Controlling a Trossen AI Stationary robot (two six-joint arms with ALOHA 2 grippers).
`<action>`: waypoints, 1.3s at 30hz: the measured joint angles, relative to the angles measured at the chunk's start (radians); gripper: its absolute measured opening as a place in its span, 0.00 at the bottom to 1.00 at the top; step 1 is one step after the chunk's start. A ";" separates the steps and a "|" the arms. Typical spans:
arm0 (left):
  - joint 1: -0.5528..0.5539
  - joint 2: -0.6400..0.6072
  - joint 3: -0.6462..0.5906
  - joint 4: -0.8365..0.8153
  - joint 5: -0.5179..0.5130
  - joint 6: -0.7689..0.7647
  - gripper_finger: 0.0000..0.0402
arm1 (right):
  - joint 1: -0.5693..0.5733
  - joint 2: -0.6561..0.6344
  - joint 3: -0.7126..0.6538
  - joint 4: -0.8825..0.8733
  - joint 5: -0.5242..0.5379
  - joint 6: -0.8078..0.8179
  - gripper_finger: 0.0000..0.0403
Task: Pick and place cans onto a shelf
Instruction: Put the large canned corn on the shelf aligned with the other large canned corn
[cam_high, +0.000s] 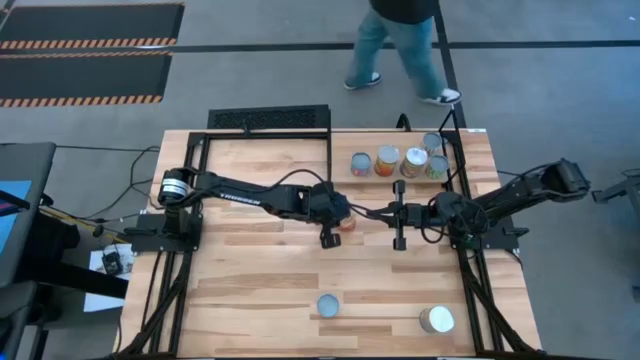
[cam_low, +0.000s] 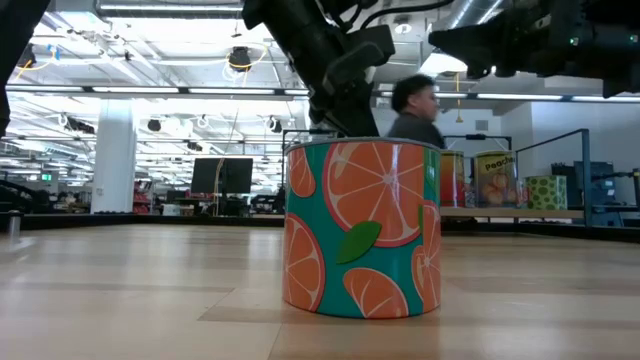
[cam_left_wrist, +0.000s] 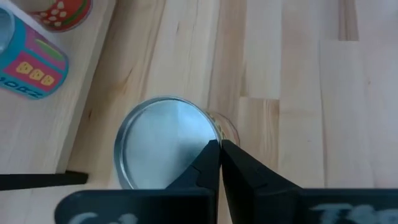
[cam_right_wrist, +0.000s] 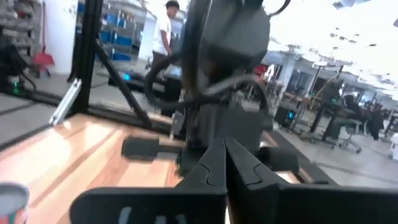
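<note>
A can with a silvery top (cam_left_wrist: 163, 142) stands upright on the table's middle (cam_high: 347, 224). My left gripper (cam_left_wrist: 219, 145) is shut, slanting down, with its fingertips over the edge of that top (cam_high: 343, 216). My right gripper (cam_right_wrist: 224, 144) is shut and holds nothing. It hovers level just right of the left one (cam_high: 375, 212) and points at it. Several cans (cam_high: 400, 162) stand on the shelf (cam_high: 395, 140) at the far right. In the low view a can with an orange-slice label (cam_low: 362, 228) stands on the table and hides the middle can. My left gripper's shut fingertips (cam_left_wrist: 211, 152) stand over the rim of the can's silvery top (cam_left_wrist: 202, 134), coming from above at a slant. Whether they touch the can I cannot tell.
Two more cans stand near the table's front edge, one pale-blue-topped (cam_high: 328, 305) and one white-topped (cam_high: 437, 320). Black frame rails (cam_high: 462, 170) run along the shelf and the table's sides. A person (cam_high: 400, 40) walks past beyond the far edge.
</note>
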 joint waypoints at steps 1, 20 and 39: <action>0.003 0.000 0.000 0.000 0.000 0.000 0.00 | 0.000 -0.009 0.000 -0.022 0.000 0.000 0.02; -0.044 -0.050 0.001 0.018 -0.009 -0.028 0.15 | 0.000 -0.018 0.000 -0.048 0.000 -0.007 0.02; -0.142 -0.466 -0.712 0.751 -0.030 -0.160 0.01 | 0.000 -0.015 0.060 -0.125 0.035 0.044 0.02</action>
